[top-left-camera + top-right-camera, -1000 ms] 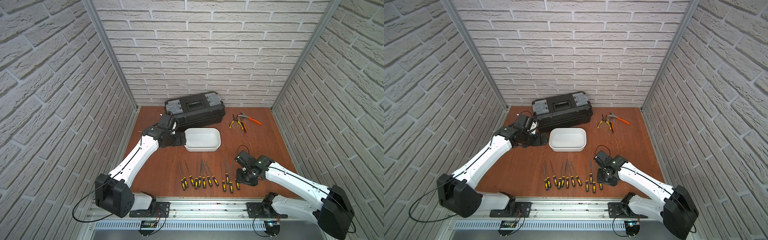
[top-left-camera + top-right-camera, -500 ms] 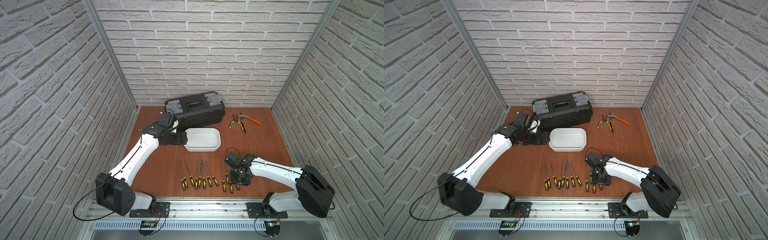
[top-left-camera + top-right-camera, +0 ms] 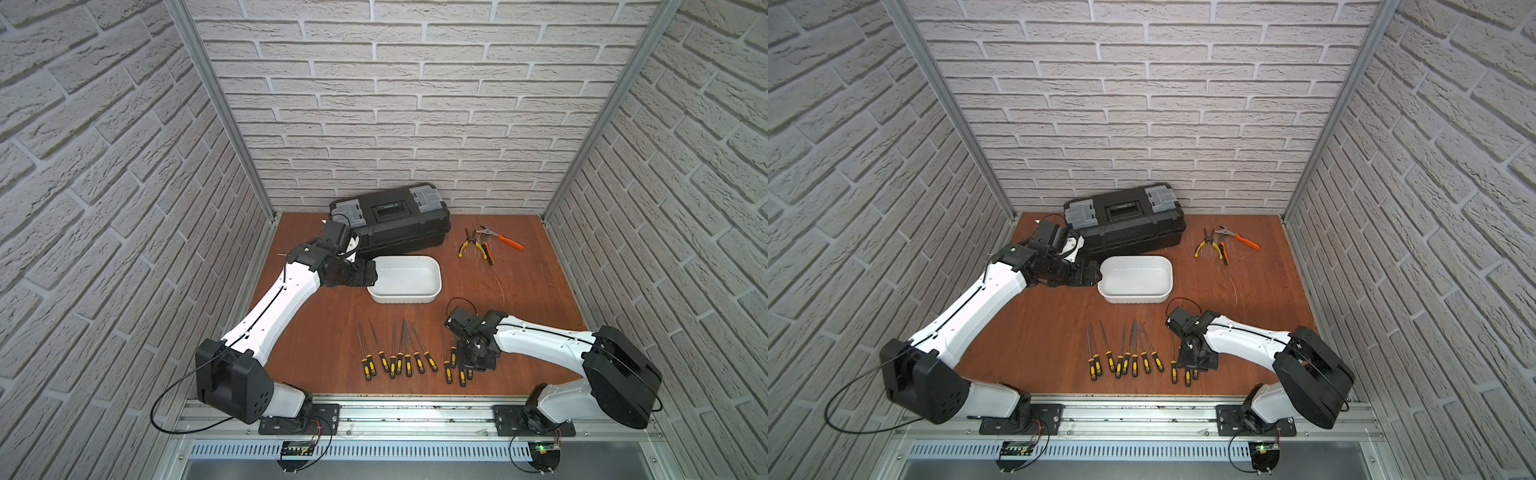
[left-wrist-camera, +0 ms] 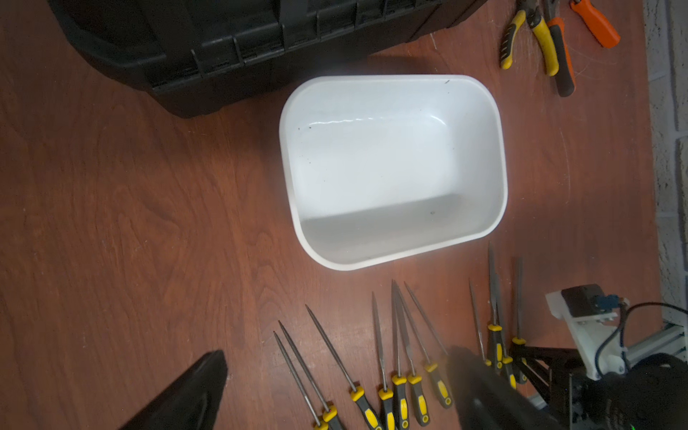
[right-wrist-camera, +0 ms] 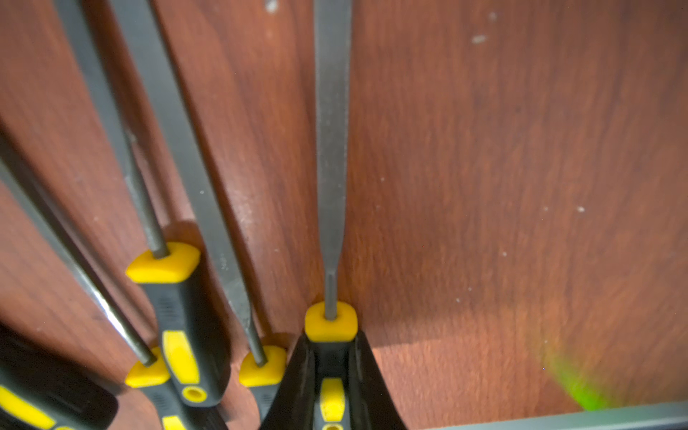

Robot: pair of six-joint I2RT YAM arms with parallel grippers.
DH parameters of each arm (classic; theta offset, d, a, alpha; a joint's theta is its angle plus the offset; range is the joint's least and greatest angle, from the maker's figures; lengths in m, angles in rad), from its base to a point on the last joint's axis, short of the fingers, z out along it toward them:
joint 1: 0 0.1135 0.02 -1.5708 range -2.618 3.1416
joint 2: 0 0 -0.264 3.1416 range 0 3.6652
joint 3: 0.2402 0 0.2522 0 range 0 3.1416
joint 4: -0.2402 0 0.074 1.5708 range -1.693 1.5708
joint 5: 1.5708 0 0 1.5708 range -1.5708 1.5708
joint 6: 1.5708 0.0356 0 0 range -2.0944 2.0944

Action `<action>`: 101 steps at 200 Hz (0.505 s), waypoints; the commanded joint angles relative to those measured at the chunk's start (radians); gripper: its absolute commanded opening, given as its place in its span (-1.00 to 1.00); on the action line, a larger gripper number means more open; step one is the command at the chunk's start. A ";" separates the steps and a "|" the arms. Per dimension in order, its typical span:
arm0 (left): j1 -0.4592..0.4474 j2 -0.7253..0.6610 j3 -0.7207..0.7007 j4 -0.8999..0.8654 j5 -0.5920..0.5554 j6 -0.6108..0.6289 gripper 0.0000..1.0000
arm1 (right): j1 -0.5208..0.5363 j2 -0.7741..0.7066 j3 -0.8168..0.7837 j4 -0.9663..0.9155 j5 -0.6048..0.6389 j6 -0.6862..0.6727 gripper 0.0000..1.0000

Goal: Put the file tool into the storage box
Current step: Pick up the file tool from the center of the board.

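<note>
The right gripper [image 5: 331,348] is clenching the file [image 5: 331,149] by its handle. A neighbour file [image 5: 182,149] is lying just beside one finger [image 5: 294,385], so a lift may be dragging it along. The long blade ahead of the fingertips is clear of the rim of the box [image 3: 401,297], well beyond. The left gripper [image 3: 371,272] is hanging open.

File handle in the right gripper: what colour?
Black file handle with a yellow collar and inset; shows best in the right wrist view.
</note>
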State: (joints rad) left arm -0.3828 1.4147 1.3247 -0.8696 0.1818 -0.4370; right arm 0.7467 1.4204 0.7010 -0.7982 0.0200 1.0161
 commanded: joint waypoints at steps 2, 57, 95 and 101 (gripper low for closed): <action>-0.005 0.025 0.037 0.032 0.027 0.027 0.97 | 0.006 0.016 -0.001 -0.010 0.073 -0.001 -0.92; -0.006 0.058 0.106 0.002 0.019 0.035 0.97 | 0.006 -0.044 0.046 -0.081 0.164 -0.029 -0.96; -0.006 0.048 0.122 0.004 -0.004 0.032 0.97 | 0.003 -0.094 0.130 -0.183 0.254 -0.088 -0.95; -0.008 0.046 0.125 0.006 -0.009 0.030 0.97 | 0.003 -0.099 0.152 -0.209 0.274 -0.101 -0.95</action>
State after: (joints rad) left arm -0.3832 1.4788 1.4174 -0.8688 0.1909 -0.4191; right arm 0.7498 1.3655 0.7776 -0.9092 0.1894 0.9703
